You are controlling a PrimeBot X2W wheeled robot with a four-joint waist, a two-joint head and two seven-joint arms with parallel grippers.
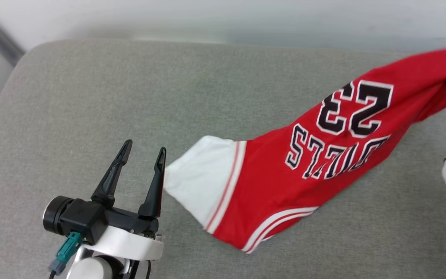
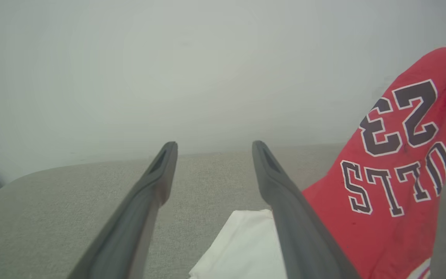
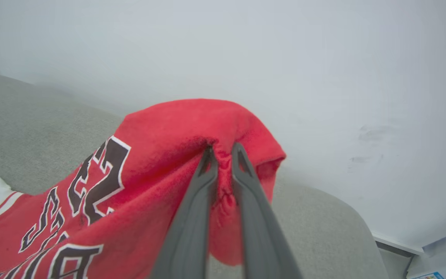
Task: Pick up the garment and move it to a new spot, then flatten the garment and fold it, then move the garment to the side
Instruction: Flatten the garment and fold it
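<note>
Red BULLS 23 jersey (image 1: 269,182) is clamped at its far right end by the right gripper (image 3: 223,151). The left gripper (image 1: 144,147) is held open just beside its white sleeve (image 1: 199,174).

Grey fabric cushion (image 1: 91,97), the garment (image 1: 265,190) (white sleeve end down) across its right side.

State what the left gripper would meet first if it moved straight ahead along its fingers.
Probably bare grey cushion, then the wall; the garment lies beside the left gripper, not ahead.
</note>
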